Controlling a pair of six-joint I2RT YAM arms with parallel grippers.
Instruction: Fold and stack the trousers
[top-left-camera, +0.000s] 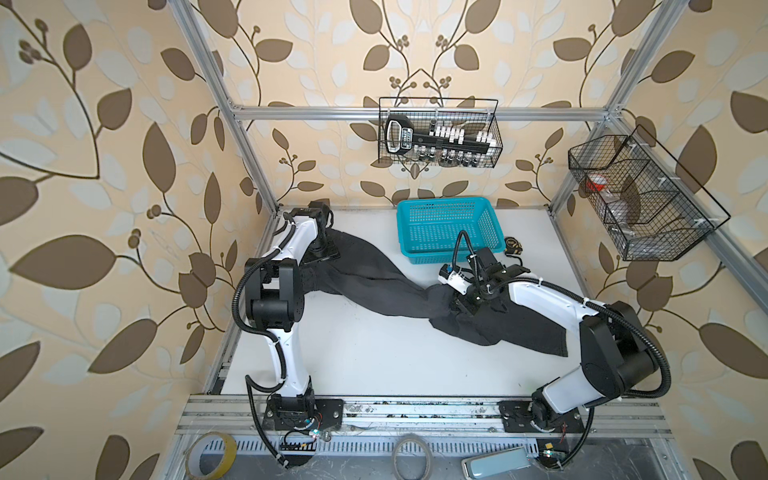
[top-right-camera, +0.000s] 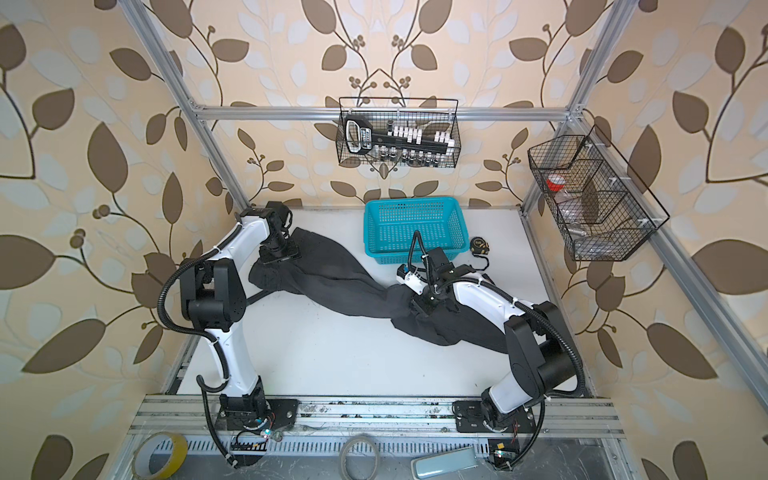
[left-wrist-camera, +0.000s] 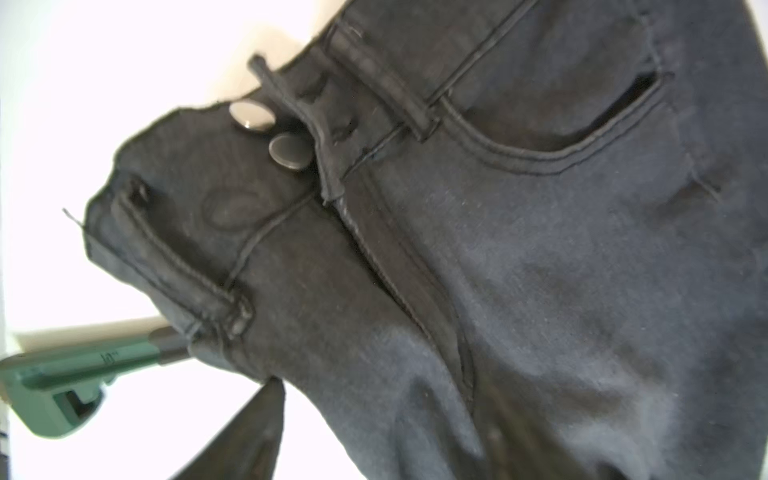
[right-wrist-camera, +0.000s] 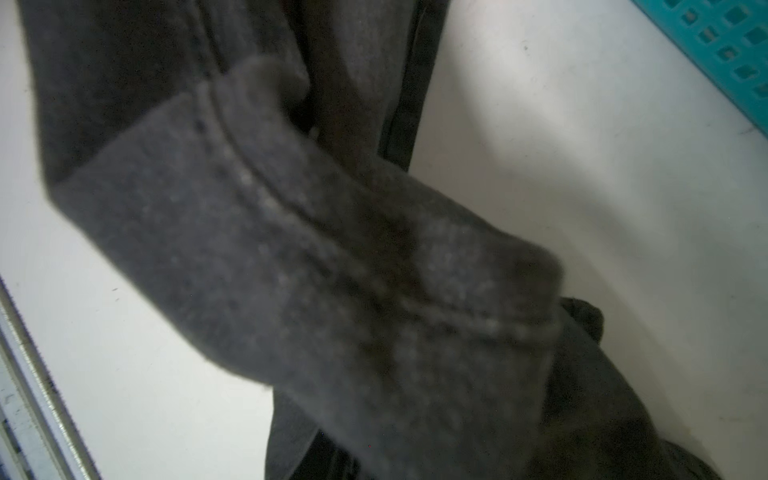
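The trousers (top-left-camera: 374, 274) lie unfolded on the white table (top-left-camera: 374, 357) as a twisted diagonal band. The band passes in front of the turquoise basket (top-left-camera: 451, 230), near it but not touching. The waist end is to the basket's left, and the leg ends are to its right and further forward. The left gripper (top-left-camera: 321, 250) sits over the waist end, left of the basket; its jaws are well open, but whether they are moving cannot be told. The left wrist view shows the waistband (left-wrist-camera: 374, 70), two metal buttons (left-wrist-camera: 289, 151) and a green tool (left-wrist-camera: 62, 386) partly under the cloth. The right gripper (top-left-camera: 460, 305) is down on the bunched leg section in front of the basket. Its jaws are hidden, and whether they grip the cloth cannot be told. The right wrist view shows a stitched hem (right-wrist-camera: 332, 270) close to the lens. A tape measure (top-left-camera: 512, 245) lies just right of the basket, apart from the cloth.
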